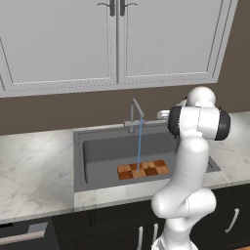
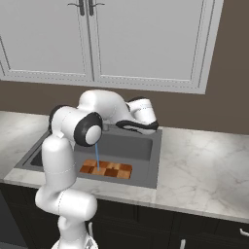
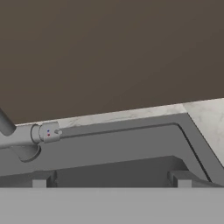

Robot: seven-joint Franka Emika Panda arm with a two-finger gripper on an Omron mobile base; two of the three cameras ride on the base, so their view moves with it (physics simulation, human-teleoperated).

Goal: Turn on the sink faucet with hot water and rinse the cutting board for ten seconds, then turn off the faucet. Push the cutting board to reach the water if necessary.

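Water (image 1: 139,146) runs in a thin pale-blue stream from the sink faucet (image 1: 136,114) down onto the checkered cutting board (image 1: 142,170), which lies flat on the floor of the dark grey sink (image 1: 79,161). The right base view has the same stream (image 2: 97,154) landing on the board (image 2: 107,169). My gripper (image 3: 111,179) hovers over the back of the basin, open, with nothing between its fingertips (image 3: 181,178). In the hand view the faucet's base and side lever (image 3: 48,132) sit to the left of the gripper, apart from it. My arm hides the faucet in the right base view.
Marble counter (image 1: 34,166) runs on both sides of the sink, wider on the right (image 2: 204,165). A brown wall (image 3: 109,52) rises close behind the faucet. White upper cabinets (image 1: 117,39) hang above. Dark lower cabinet fronts (image 2: 194,228) lie under the counter edge.
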